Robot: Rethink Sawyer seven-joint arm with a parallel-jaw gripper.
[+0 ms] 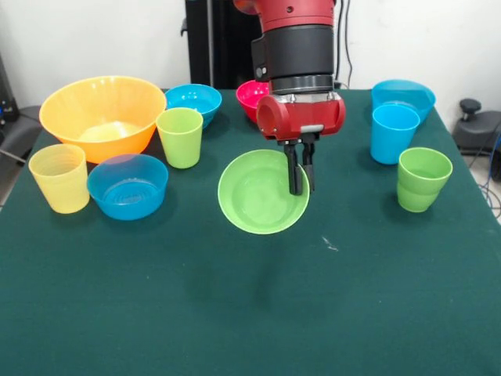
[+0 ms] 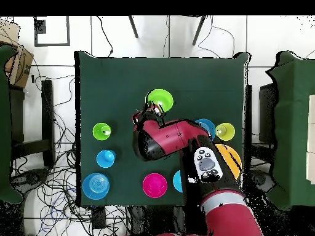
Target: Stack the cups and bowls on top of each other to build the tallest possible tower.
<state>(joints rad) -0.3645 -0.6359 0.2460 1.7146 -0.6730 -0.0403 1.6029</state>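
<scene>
Right now the gripper [image 1: 300, 186] hangs down over the small green bowl [image 1: 258, 196] in the middle of the table [image 1: 250, 313]. Its two black fingers [image 1: 293, 172] are close together with only a thin gap, and their tips sit at the bowl's right rim. They pinch the rim, so the pincer is closed on it.

Around it, everything stands alone. In the front view, the yellow-green cup [image 1: 180, 137] is to the left of the bowl, with a small blue bowl [image 1: 193, 100] behind it. Further left sit the big orange bowl [image 1: 102, 116], the shallow blue bowl [image 1: 127, 186] and the pale yellow cup [image 1: 59, 178]. A red bowl [image 1: 250, 95] peeks out behind the arm. On the right are the sky blue cup [image 1: 394, 133], another blue bowl [image 1: 403, 95] behind it, and the green stepped cup [image 1: 423, 178].

No tower has started yet, I think. Nothing sits on top of anything else. The green bowl looks like the first piece, and all the stacking is left to do.
</scene>
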